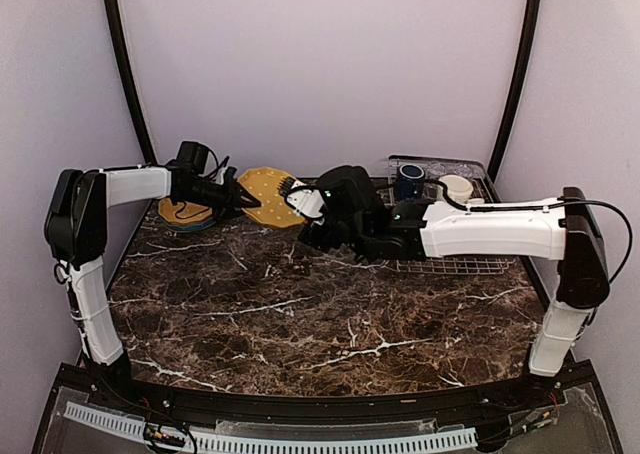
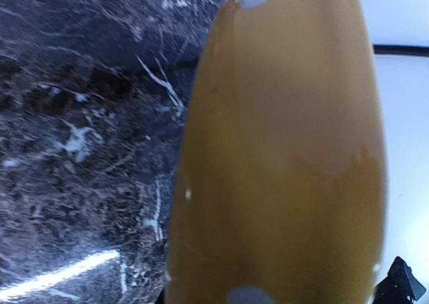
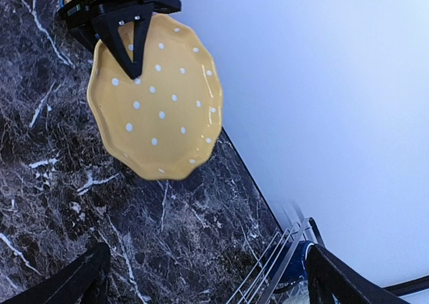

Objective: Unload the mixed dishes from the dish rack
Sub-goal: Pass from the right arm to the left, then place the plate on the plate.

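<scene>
- The left gripper [image 1: 240, 199] clamps the rim of a yellow dotted plate [image 1: 268, 196], held on edge over the table's [image 1: 300, 324] far left.
- The right gripper [image 1: 297, 196], jaws spread wide and empty, is just right of that plate.
- The dish rack [image 1: 450, 265] is at the far right, with a navy mug [image 1: 408, 181] and a cream mug [image 1: 457, 187] at its far end.

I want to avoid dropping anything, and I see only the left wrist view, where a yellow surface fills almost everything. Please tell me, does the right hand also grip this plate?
Observer: No. The right hand is open and apart from the yellow dotted plate.
Operator: Then who holds it?
Observer: Only the left hand, which pinches its rim.
Operator: Where could I put it down?
Observer: Another yellow plate lies on the marble table, left of the held one.
</scene>
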{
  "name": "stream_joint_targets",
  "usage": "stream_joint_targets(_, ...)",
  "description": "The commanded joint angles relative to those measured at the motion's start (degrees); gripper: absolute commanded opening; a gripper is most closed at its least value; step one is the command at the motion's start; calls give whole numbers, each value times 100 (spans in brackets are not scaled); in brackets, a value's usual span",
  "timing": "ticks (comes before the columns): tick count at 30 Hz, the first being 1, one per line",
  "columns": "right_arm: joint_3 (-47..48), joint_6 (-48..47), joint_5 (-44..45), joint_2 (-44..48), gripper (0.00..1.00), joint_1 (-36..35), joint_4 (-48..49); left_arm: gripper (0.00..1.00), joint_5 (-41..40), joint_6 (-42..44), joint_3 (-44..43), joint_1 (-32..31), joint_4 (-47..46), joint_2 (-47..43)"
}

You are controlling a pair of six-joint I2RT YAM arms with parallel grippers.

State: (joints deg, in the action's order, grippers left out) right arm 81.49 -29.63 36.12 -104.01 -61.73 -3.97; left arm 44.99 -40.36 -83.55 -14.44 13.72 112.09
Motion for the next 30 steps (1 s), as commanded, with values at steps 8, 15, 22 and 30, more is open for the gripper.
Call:
stream_joint_targets(8, -265, 437, 71, 302, 99, 7, 138, 1, -56, 232, -104, 1749, -381, -815)
stream_joint_targets(15, -244, 619, -78, 478, 99, 81, 136, 1, -39, -57, 110, 2643, -738, -847)
stream_joint_targets(22, -256, 794, -213, 603, 99, 167, 119, 2, -153, -25, 185, 3040, -805, -746)
stream_joint_targets(30, -454, 1344, -488, 974, 99, 386, 68, 4, -134, 50, 154, 3055, -792, -497)
